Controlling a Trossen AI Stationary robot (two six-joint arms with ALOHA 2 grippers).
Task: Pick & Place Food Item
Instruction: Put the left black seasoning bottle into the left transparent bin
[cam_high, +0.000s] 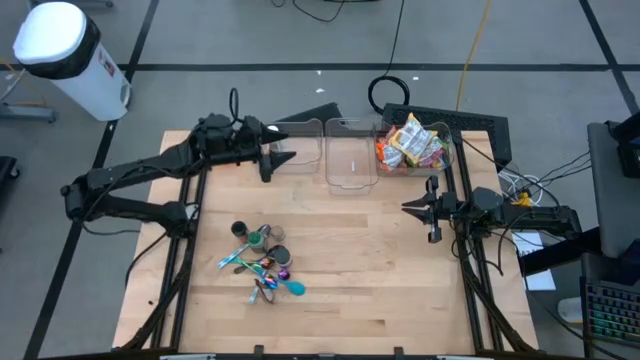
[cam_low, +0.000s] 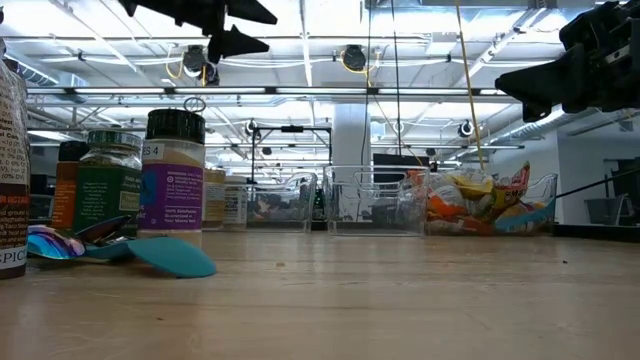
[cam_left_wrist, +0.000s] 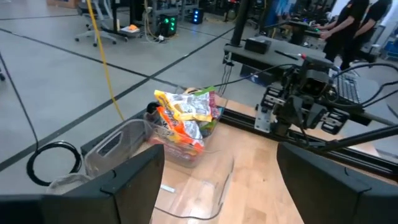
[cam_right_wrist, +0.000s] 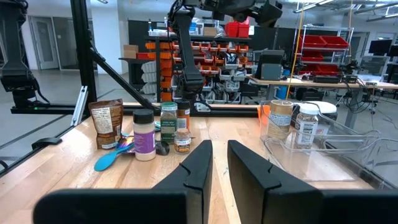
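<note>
Snacks (cam_high: 411, 143) heaped in right bin (cam_high: 445, 160) at table's far edge, toward far right corner. Middle bin (cam_high: 350, 165) beside it empty; a third bin (cam_high: 300, 145) sits further left. Left gripper (cam_high: 268, 160) hovers high near that third bin, fingers spread wide, nothing between them. Right gripper (cam_high: 431, 215) waits at right edge, nearly closed, empty. Spice jars and spoons (cam_high: 262, 262) clustered near front left, well apart from the bins. Step judged: retreat after a release. Next: left gripper must draw back left, away from the bins.
</note>
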